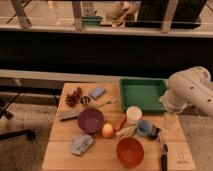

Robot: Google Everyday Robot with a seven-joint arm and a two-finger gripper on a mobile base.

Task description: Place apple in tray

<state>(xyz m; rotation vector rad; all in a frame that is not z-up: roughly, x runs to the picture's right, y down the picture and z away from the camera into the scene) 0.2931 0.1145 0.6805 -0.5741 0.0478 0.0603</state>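
A wooden table (60,152) was seen filling the lower part of the camera view, with a floor around it and a dark counter behind it. The white robot arm (192,87) was seen at the right edge, bent down over the table's right side. The green tray (142,95) was set at the far right corner of the table, just beside the arm, and nothing could be made out lying in it.

A purple bowl (90,120) was placed near the middle of the table, and an orange bowl (130,151) was placed nearer the front edge, to its right. A blue-grey cloth (81,144) was laid at the front left. A white cup (133,114) was stood in front of the tray, and a small blue cup (144,127) was set just in front of that.

The gripper (170,120) was hung below the arm, over the right side of the table in front of the tray's near right corner. Its fingers were held apart, and nothing was gripped between them.

A carrot (120,123) was laid between the purple bowl and the white cup. The apple (107,130) was found on the bare table, outside the tray, touching or nearly touching the front right side of the purple bowl, just left of the carrot and behind the orange bowl. It was kept well apart from the gripper.
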